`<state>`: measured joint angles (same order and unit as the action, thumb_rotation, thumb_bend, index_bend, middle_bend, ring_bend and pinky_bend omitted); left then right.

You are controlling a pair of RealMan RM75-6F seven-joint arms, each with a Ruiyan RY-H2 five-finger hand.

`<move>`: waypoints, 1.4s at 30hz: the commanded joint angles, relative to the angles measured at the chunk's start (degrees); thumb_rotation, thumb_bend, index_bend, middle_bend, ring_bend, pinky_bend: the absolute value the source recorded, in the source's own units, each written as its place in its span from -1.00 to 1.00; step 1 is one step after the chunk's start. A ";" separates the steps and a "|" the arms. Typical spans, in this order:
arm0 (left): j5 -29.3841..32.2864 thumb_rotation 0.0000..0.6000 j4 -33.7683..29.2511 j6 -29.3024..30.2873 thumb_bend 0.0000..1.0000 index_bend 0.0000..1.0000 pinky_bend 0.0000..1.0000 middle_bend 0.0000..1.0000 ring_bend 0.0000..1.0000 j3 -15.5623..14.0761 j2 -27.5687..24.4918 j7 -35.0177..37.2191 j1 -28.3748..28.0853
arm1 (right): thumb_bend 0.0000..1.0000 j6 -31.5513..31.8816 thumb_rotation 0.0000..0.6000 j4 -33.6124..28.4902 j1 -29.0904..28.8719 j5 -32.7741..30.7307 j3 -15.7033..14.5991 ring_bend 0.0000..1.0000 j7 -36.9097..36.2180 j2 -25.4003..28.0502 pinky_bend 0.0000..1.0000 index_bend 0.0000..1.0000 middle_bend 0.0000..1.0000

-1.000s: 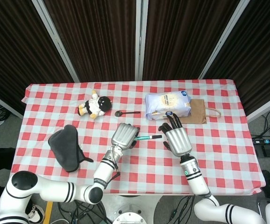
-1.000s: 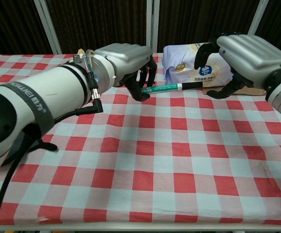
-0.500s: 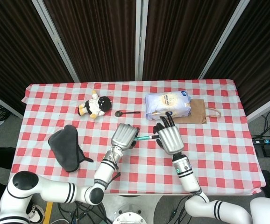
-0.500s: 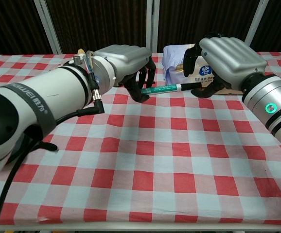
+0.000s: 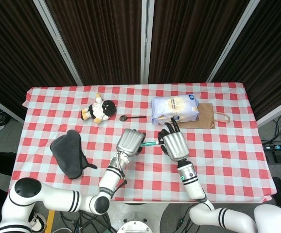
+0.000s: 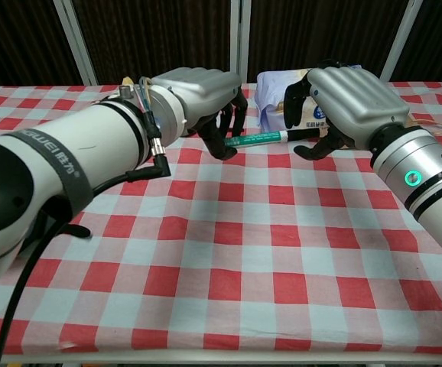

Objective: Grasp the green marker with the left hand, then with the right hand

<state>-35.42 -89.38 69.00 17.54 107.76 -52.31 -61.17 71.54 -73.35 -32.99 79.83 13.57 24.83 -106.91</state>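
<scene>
- Green marker (image 6: 261,138) is held off the red-and-white checked tablecloth (image 6: 229,260), level, between the two hands near mid-table; its capped dark end points toward the robot's right.
- Left hand (image 6: 206,95) grips the marker's green end, its dark fingers curled around the barrel, so the first half of the task looks done.
- Right hand (image 6: 342,95) has moved in from the right over the last second and now arches over the marker's dark end, fingers part-curled with the thumb below. From the chest view it is closing round the tip, but firm contact cannot be told.
- Seen from the head camera, the right hand (image 5: 174,144) sits just beside the left hand (image 5: 130,141), with only a short stretch of marker (image 5: 150,143) showing between them.
- That approach suggests the handover is in hand: the right hand likely needs to close fully before the left lets go.
- Farther back lie a pale purple pack of tissues or wipes on a brown paper bag (image 5: 207,116), a spoon (image 5: 131,117), a plush toy (image 5: 99,109) and a dark cloth item (image 5: 68,152).
</scene>
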 commanded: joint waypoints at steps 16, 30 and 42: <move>0.02 1.00 -0.33 0.08 -0.14 0.07 0.12 0.13 0.00 -0.48 0.04 -0.19 0.05 | -0.72 0.84 1.00 1.34 -0.72 -0.20 -0.18 -0.56 -1.04 -1.04 -0.84 0.20 0.05; 1.07 1.00 1.35 -0.70 -0.14 0.07 0.12 0.13 0.00 -0.65 0.69 -0.68 -0.27 | -0.68 0.79 1.00 1.89 -1.07 -0.51 -0.60 -0.53 -0.98 -1.59 -0.83 0.28 0.10; 0.96 1.00 1.18 -0.73 -0.14 0.07 0.12 0.13 0.00 -0.86 0.55 -0.65 -0.11 | -0.50 1.12 1.00 2.47 -1.19 -1.00 -0.33 -0.40 -0.99 -1.86 -0.74 0.56 0.32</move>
<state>-34.47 -88.20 68.27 16.69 108.31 -52.96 -61.28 72.64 -70.92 -34.19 78.87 13.23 23.84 -108.73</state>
